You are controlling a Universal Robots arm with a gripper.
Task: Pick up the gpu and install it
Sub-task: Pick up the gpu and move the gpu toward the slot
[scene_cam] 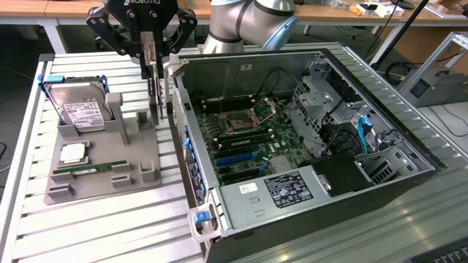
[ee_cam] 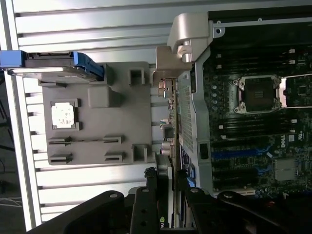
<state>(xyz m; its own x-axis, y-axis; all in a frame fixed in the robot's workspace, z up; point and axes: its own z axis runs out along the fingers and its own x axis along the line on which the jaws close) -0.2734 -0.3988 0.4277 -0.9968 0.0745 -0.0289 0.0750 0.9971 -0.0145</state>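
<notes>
The gpu (scene_cam: 153, 90) is a thin dark card that hangs upright and edge-on between the fingers of my gripper (scene_cam: 151, 57), which is shut on its upper edge. It hangs over the inner edge of the grey parts holder (scene_cam: 102, 183), right beside the open computer case's (scene_cam: 409, 170) side wall. Whether its lower end touches the holder I cannot tell. In the wrist view the gpu (ee_cam: 168, 122) runs out from my gripper (ee_cam: 167, 187) as a narrow strip between the holder (ee_cam: 92, 141) and the case wall. The motherboard (scene_cam: 245, 131) lies open inside the case, with blue slots (scene_cam: 235, 159) toward its front.
On the holder sit a silver hard drive (scene_cam: 79, 107) in a blue frame, a square processor (scene_cam: 74, 153) and a green memory stick (scene_cam: 91, 169). A tall grey post (scene_cam: 115, 109) stands close to the card. The case has drive cages (scene_cam: 321, 93) and a power supply (scene_cam: 281, 189).
</notes>
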